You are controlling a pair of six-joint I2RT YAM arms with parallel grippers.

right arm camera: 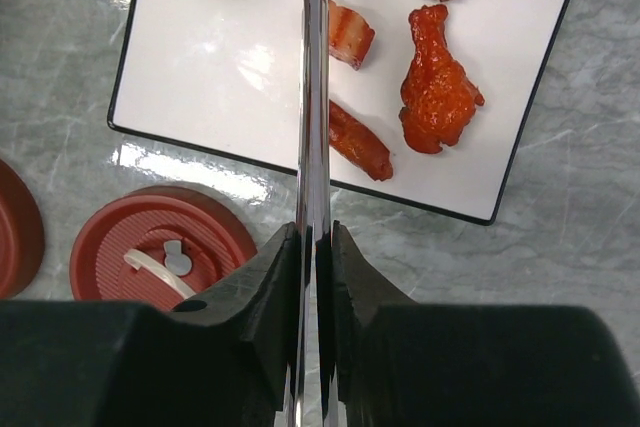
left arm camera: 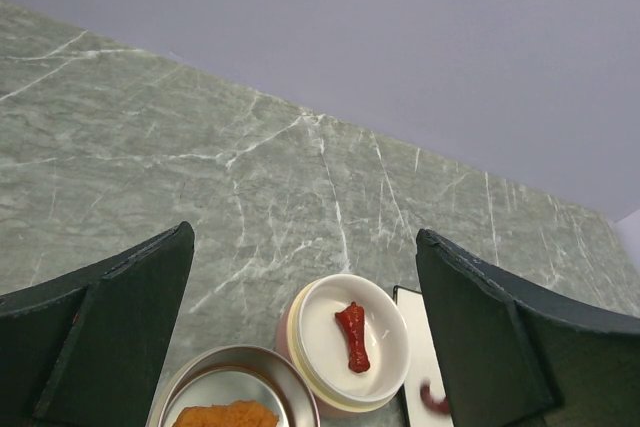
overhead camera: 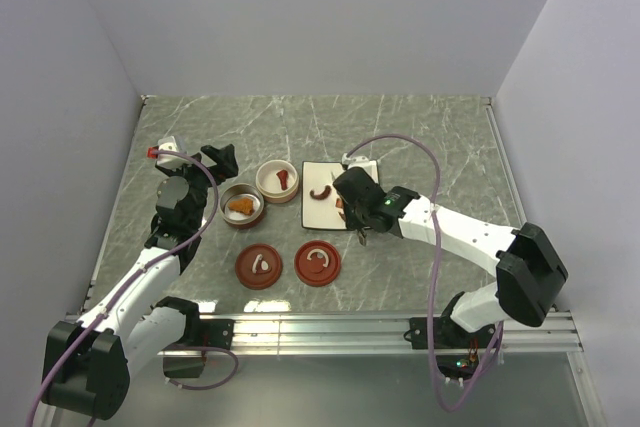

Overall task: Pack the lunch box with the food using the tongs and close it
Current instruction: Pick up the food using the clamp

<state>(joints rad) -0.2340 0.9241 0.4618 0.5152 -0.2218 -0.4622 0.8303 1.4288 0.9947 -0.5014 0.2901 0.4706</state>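
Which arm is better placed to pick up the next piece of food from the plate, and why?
Right. The right gripper is shut on the tongs, which reach over the plate beside the food. The left gripper is open, empty, off by the bowls.

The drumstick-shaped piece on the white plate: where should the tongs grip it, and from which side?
Probably across its thick body, not the thin end. The drumstick-shaped piece lies flat on the white plate with bare plate along both long sides, so the tongs should come down from above, one arm on each side.
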